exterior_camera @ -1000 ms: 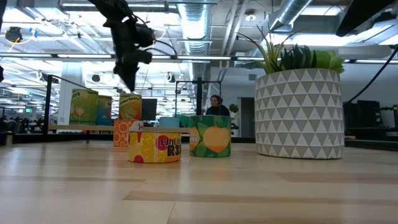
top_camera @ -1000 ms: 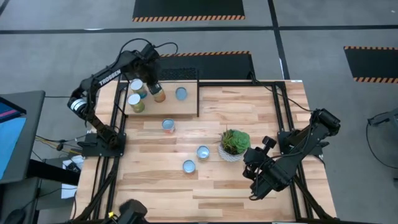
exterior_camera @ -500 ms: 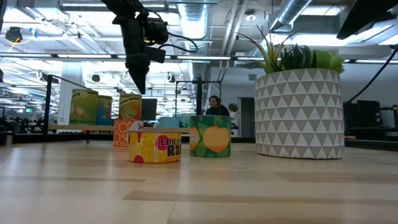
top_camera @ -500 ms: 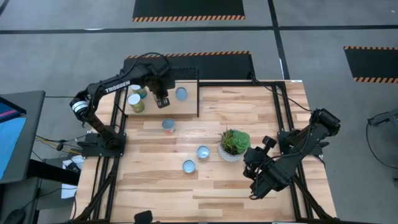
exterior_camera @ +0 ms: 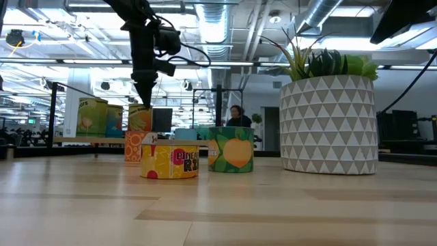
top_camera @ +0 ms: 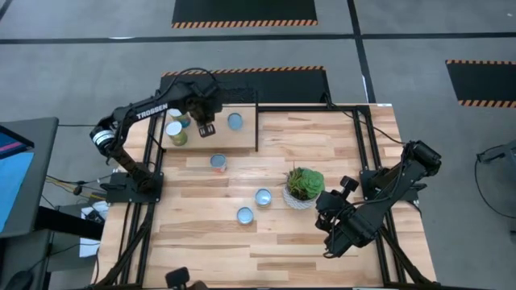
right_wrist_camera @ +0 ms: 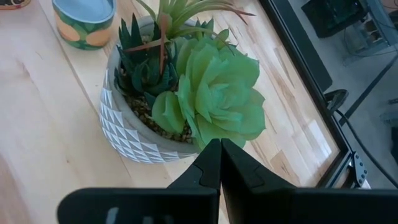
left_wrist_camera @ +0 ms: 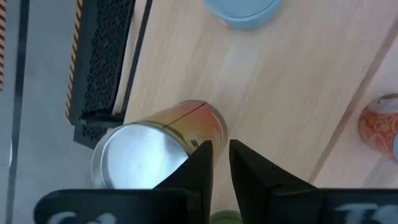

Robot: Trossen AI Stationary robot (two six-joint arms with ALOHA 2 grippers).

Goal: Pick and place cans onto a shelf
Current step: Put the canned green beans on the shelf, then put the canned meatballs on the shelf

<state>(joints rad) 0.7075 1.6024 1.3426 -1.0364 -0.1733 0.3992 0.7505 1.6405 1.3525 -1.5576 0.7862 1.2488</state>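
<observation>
Four cans on the shelf, is that your count? (desk)

Yes. From above I see two at the left end of the shelf (top_camera: 242,141): the pale-topped can (top_camera: 176,117) and the green-labelled can (top_camera: 176,134). The blue-topped can (top_camera: 235,121) stands nearer the black bar on the shelf's right edge. The fourth, the silver-topped can (left_wrist_camera: 140,158), is under my arm in the high view. My wrist camera shows it upright, close to the shelf's back edge by the black mesh. (me)

And the left gripper? (desk)

My left gripper (left_wrist_camera: 217,146) hangs over the shelf just beside that silver-topped can. Its fingers are drawn in to a narrow slit with nothing between them. From table height its tip (exterior_camera: 145,99) sits just above the can's top. (me)

What room do you have? (desk)

On the shelf, bare wood shows between the gripper and the blue-topped can, and along the front edge. On the tabletop (top_camera: 201,242) three cans are left: the orange-labelled can (top_camera: 218,162) just in front of the shelf, and the can by the plant (top_camera: 263,196) with the near can (top_camera: 244,214) beside it. The plant (top_camera: 304,184) stands right of those. Bare planks run along the near-left side. (me)

Right arm? (desk)

My right gripper (right_wrist_camera: 217,146) is pinched together and empty, facing the plant from the table's near-right side. (me)
</observation>
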